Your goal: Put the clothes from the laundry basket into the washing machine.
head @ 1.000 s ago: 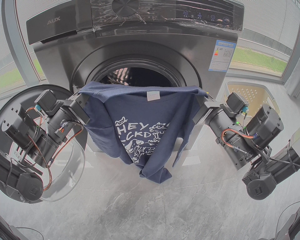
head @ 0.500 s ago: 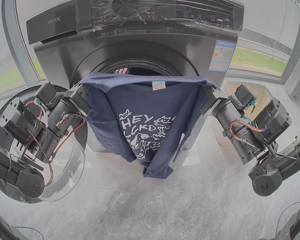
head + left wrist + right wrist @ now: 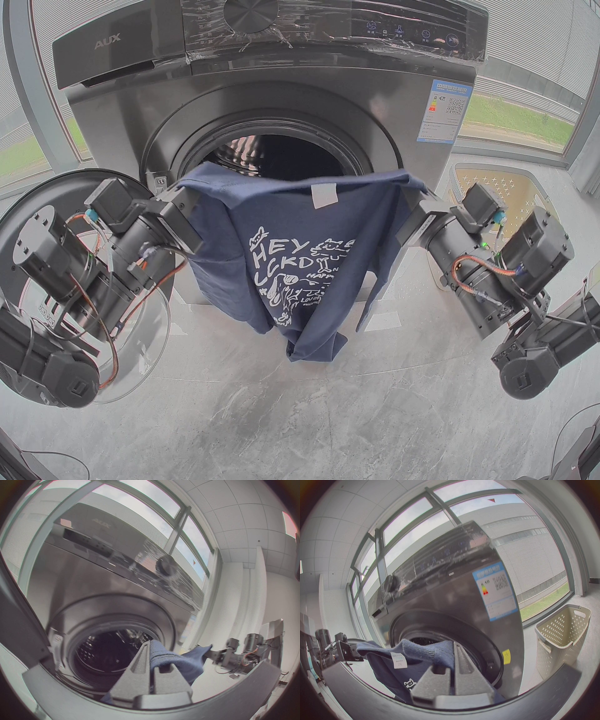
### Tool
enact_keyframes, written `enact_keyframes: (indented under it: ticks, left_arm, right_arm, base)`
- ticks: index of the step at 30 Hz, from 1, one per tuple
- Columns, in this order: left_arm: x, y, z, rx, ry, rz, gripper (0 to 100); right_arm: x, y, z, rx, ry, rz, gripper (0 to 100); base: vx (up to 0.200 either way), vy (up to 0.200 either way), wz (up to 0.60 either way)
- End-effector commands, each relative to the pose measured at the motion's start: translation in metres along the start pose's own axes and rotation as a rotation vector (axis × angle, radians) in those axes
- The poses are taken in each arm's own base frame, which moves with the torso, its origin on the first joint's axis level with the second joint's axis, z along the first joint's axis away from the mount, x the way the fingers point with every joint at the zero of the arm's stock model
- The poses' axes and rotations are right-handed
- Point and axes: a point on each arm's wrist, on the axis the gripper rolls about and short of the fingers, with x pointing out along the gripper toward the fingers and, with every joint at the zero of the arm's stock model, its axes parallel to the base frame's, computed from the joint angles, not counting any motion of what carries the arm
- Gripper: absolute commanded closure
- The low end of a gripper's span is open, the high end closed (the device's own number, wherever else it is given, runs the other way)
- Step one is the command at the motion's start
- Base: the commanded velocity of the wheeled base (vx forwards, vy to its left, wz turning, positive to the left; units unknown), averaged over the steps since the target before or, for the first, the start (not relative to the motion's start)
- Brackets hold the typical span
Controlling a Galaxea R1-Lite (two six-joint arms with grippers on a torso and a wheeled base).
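A navy T-shirt (image 3: pixel 294 262) with white print hangs spread between my two grippers in front of the washing machine (image 3: pixel 269 94). My left gripper (image 3: pixel 181 200) is shut on one shoulder of the shirt (image 3: pixel 168 662). My right gripper (image 3: pixel 409 203) is shut on the other shoulder (image 3: pixel 431 653). The shirt's top edge sits across the middle of the open drum (image 3: pixel 278 153), and its hem hangs above the floor. The beige laundry basket (image 3: pixel 506 187) stands on the floor to the right of the machine, also seen as the basket (image 3: pixel 565 633) in the right wrist view.
The machine's round door (image 3: pixel 81 300) is swung open to the left, right behind my left arm. Grey marbled floor (image 3: pixel 300 412) lies in front of the machine. Windows run behind the machine on both sides.
Both grippers rose with the shirt half a second ago, then dropped back down. The left gripper has shifted right, toward the drum, so the shirt hangs less taut.
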Motion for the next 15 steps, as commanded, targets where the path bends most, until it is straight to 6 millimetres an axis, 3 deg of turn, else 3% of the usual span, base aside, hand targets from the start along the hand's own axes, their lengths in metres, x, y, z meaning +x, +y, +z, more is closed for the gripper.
enact_keyframes:
  ticks: [1, 6, 12, 13, 15]
  left_arm:
    - [-0.002, -0.025, -0.028, -0.022, 0.103, -0.118, 100]
    - [0.005, -0.027, -0.039, -0.008, 0.122, -0.144, 100]
    - [0.013, -0.026, -0.03, -0.002, 0.071, -0.126, 100]
    - [0.015, -0.026, -0.027, -0.001, 0.055, -0.119, 100]
    - [0.018, -0.026, -0.024, 0.001, 0.036, -0.109, 100]
  right_arm:
    - [-0.012, 0.005, -0.04, -0.012, 0.14, 0.018, 100]
    - [-0.028, 0.009, -0.082, -0.023, 0.288, 0.038, 100]
    - [-0.044, 0.017, -0.105, -0.037, 0.386, 0.076, 100]
    - [-0.05, 0.018, -0.111, -0.042, 0.416, 0.076, 0]
    - [-0.059, 0.015, -0.119, -0.061, 0.47, 0.074, 0]
  base:
    - [0.0, 0.0, 0.0]
    - [0.0, 0.0, 0.0]
    - [0.0, 0.0, 0.0]
    - [0.0, 0.0, 0.0]
    - [0.0, 0.0, 0.0]
